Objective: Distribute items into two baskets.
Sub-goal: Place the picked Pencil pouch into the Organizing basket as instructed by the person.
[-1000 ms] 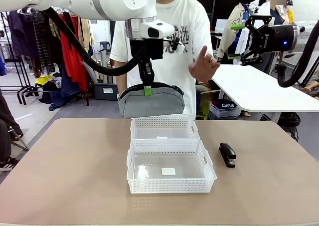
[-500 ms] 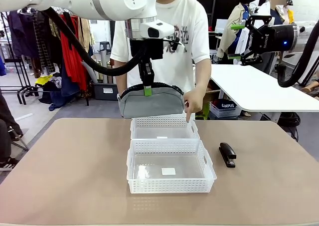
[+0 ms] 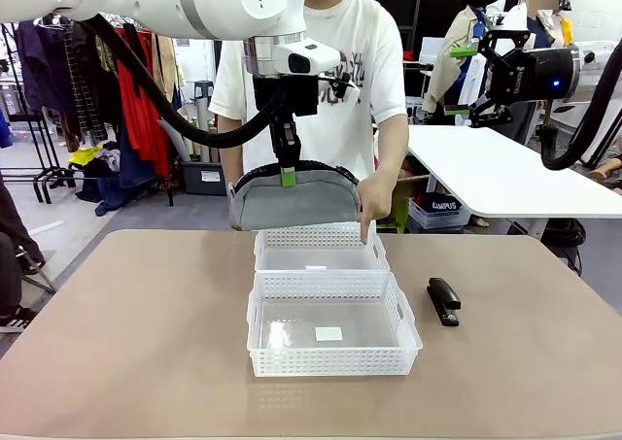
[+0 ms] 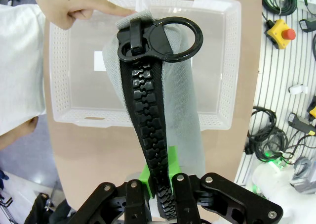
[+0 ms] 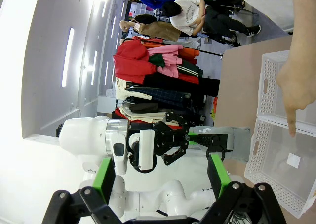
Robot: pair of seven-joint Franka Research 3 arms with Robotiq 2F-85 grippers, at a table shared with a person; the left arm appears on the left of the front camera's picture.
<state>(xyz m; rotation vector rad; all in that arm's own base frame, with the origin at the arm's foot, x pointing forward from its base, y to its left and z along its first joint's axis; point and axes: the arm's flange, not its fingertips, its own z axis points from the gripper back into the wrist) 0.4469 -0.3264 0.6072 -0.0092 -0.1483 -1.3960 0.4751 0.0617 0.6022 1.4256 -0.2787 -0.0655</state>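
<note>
**Two baskets wait as grey pouch hangs above them**

Clenched on the black zipper seam, the left claw (image 3: 287, 175) holds the grey pouch (image 3: 294, 200) in the air above about where the two baskets meet. The pouch's long axis runs left to right, parallel to the baskets' long sides. From the left wrist, the zipper and its ring pull lie over the line where the two baskets meet. The drop looks close to straight down, though which tray sits squarely beneath cannot be told for sure. A person's hand (image 3: 373, 199) points a finger down at the far basket's right corner, just beside the pouch's right end, which suggests that tray is the target.

The near basket (image 3: 330, 363) touches the far one and holds nothing. The black stapler (image 3: 443, 300) lies on the desk (image 3: 146, 343) just right of it, long axis pointing front to back, on the right arm's side. The right claw (image 3: 457, 82) hangs high and well apart, released, nothing between its green pads.

Each basket floor carries a small white label, too small to read. A box behind the desk reads "CAMPUS" (image 3: 439, 207). The print on the person's shirt is not legible
</note>
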